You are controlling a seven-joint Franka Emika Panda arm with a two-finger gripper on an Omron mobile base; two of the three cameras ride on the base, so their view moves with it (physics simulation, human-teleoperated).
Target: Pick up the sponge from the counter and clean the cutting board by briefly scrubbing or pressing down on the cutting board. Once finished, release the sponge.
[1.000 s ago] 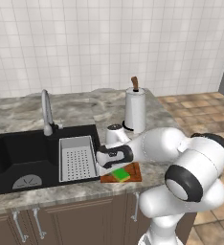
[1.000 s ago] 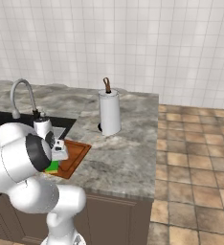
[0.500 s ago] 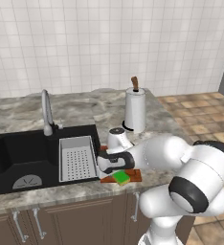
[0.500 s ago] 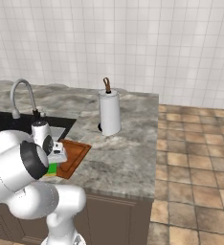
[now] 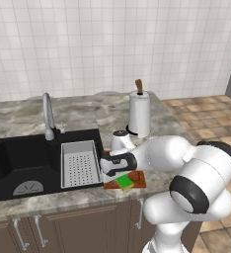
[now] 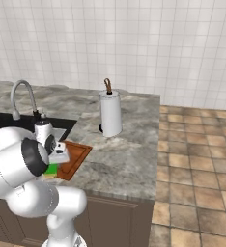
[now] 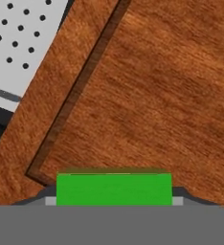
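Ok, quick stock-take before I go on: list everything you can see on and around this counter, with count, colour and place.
sponge: one, green, lying on the cutting board near its front edge
cutting board: one, reddish-brown wood, counter front, right of the sink
sink tray: one, grey perforated, right side of the sink
sink: one, black, set in the counter's left part
faucet: one, grey, behind the sink
paper towel holder: one, white roll, brown top, back of the counter
counter: one, grey marbled, over brown cabinets
gripper: one, dark fingers flanking the sponge
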